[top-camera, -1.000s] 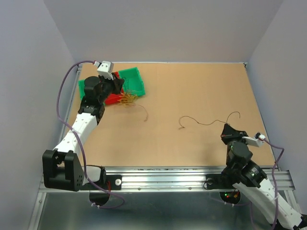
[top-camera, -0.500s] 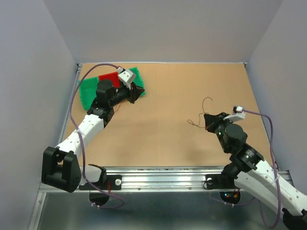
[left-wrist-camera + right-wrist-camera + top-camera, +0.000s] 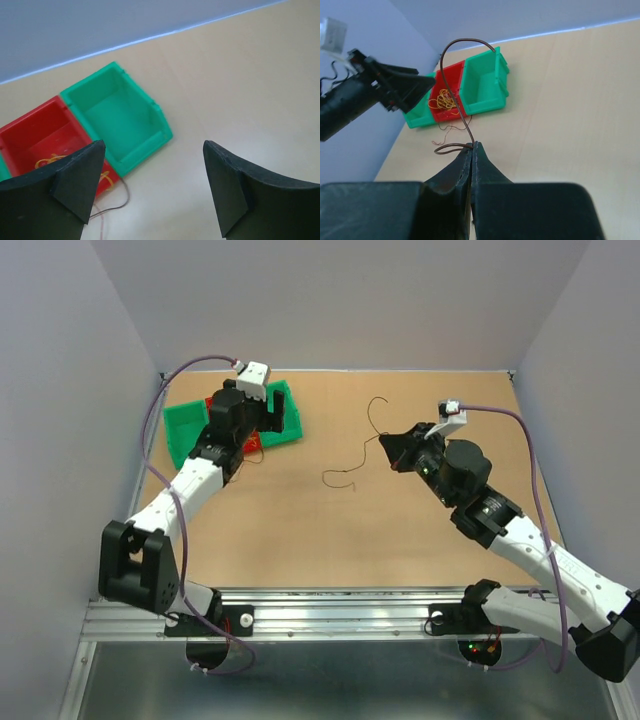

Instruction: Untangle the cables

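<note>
L claw (image 3: 150, 192): jaws wide apart, nothing btwn them. It hangs by the bin row at the far-L corner of the tan wooden desk (image 3: 300, 530). In wrist view its L finger (image 3: 75, 185) overlaps the near edge of the red plastic bin (image 3: 30, 117). Its R finger is over bare desk.

R claw (image 3: 471, 149): jaws pressed together, clamped on a thin dark-brown wire (image 3: 457, 107). It is held up around mid-desk, R of centre. From the tips the wire rises, arcs over & hooks down. A short tail loops out to the L at the tips. In top view the wire (image 3: 357, 462) trails from the claw (image 3: 385, 443) toward desk centre. Its low end is curled; can't tell if it touches the desk.

Other cables: an orange-yellow curly wire clump (image 3: 442, 100) sits inside the red bin. A few red-brown strands (image 3: 122, 197) spill over the bin's near edge onto the desk just beside it.

Bins touch side by side. The green plastic bin (image 3: 159, 116) is to the R of the red one, w/ no wire seen in it. A second green bin (image 3: 185, 430) is to the L, its contents not visible.
</note>
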You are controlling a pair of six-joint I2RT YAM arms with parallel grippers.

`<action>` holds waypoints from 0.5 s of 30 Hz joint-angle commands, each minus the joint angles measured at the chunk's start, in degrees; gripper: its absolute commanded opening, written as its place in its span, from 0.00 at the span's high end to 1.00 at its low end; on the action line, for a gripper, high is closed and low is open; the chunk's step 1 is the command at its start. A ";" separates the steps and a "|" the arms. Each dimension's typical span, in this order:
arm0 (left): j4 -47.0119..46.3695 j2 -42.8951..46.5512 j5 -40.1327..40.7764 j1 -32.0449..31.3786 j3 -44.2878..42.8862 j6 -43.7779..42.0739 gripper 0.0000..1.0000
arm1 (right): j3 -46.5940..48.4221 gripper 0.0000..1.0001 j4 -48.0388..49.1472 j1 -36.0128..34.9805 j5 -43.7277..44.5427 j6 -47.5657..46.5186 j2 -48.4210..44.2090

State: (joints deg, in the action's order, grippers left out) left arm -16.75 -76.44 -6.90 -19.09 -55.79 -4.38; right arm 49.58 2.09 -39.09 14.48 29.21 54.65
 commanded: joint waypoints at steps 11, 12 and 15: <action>20.18 -23.40 21.05 2.83 -21.03 -4.84 0.09 | -1.06 0.99 4.77 -0.20 -0.42 -3.64 -3.76; 20.18 -23.05 20.61 3.44 -20.68 -5.02 0.09 | -1.41 1.00 4.77 -0.11 -0.33 -3.64 -4.46; 20.27 -21.56 17.54 6.17 -18.66 -6.42 0.09 | -2.38 1.00 4.77 -0.11 0.02 -3.81 -4.91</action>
State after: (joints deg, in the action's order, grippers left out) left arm 2.57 -102.04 10.76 -15.84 -73.76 -8.27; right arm 48.90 4.14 -39.09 13.32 26.72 50.83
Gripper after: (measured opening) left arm 0.913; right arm 0.013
